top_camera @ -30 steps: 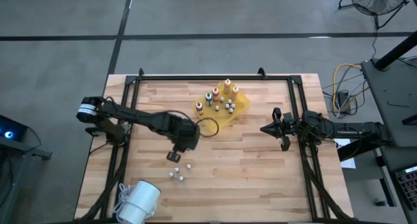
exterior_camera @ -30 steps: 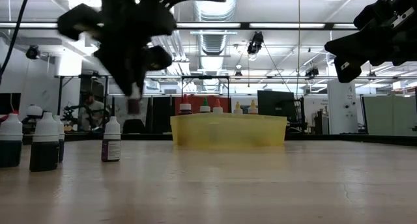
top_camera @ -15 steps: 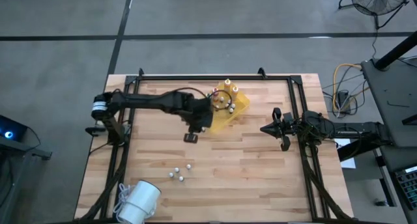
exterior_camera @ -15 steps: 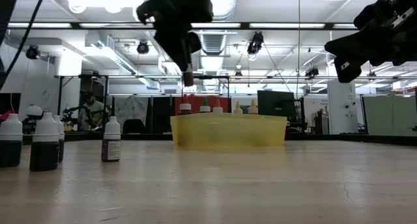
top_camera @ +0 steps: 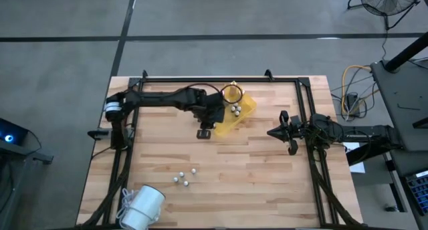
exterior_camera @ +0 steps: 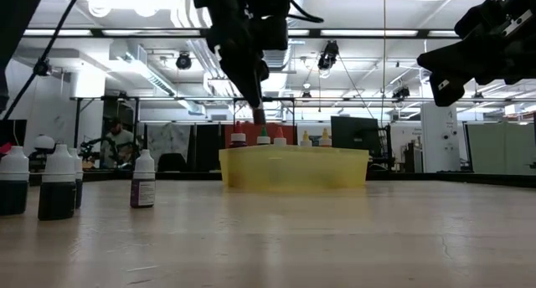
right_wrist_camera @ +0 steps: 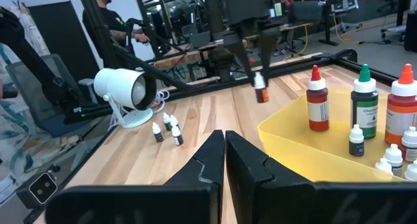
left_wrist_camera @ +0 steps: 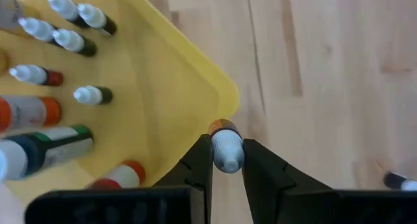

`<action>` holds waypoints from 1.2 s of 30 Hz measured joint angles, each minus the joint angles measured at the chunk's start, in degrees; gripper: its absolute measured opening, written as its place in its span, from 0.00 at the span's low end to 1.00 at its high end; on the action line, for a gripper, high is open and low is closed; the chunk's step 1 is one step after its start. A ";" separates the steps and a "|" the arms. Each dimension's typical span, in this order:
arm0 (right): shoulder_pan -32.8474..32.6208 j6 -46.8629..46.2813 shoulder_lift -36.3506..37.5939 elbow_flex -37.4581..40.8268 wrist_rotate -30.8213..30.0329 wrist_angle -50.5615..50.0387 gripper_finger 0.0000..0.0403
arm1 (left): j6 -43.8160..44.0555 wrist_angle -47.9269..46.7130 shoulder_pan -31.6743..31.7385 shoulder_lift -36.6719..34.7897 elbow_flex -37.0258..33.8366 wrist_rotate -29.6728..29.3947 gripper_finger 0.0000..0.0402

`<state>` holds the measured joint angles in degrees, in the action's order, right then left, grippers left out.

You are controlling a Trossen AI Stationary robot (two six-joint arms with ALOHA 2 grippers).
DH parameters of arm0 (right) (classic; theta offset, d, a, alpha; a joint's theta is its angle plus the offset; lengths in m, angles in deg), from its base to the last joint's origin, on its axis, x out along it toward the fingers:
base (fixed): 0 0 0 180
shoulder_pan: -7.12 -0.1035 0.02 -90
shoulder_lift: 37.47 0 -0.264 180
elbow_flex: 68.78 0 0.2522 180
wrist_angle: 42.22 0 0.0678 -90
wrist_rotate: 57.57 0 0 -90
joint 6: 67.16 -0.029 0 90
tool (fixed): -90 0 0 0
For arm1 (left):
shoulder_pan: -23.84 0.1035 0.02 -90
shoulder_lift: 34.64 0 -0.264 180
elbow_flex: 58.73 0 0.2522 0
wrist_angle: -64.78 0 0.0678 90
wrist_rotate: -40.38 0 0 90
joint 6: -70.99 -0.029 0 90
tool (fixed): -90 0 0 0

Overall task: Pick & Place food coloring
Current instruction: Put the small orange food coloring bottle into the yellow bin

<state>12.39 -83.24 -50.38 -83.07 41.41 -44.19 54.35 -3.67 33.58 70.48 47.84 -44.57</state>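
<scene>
Upper centre of the high view, left hand (top_camera: 215, 116) clamped on a small white-capped dropper bottle (left_wrist_camera: 226, 149) above the yellow tray (top_camera: 249, 107) rim, plank table (top_camera: 254, 170), right hand (top_camera: 273, 132) shut, empty, centre right, workshop behind.

In your high view the left arm (top_camera: 175, 99) covers much of the yellow tray (top_camera: 246, 106); the small bottles on the table (top_camera: 184, 177) are too small to tell colours.

Small white-capped dropper bottle (left_wrist_camera: 226, 148) above tray rim (left_wrist_camera: 195, 74)
</scene>
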 joint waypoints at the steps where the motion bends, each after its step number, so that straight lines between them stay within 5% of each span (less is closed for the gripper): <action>1: -0.01 0.00 0.00 0.00 0.01 0.00 0.02 | -0.45 0.34 0.40 0.20 0.18 -0.01 0.10; 23: -0.01 0.00 -0.28 0.00 0.01 0.00 0.02 | -7.86 -0.21 8.93 0.98 1.71 -0.21 0.10; 36: -0.01 0.00 -0.28 0.00 0.01 0.00 0.02 | -5.25 -0.38 9.20 0.98 2.94 -0.17 0.10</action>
<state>12.38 -83.24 -50.66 -83.07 41.42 -44.19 49.10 -4.05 42.78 71.47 50.78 -44.74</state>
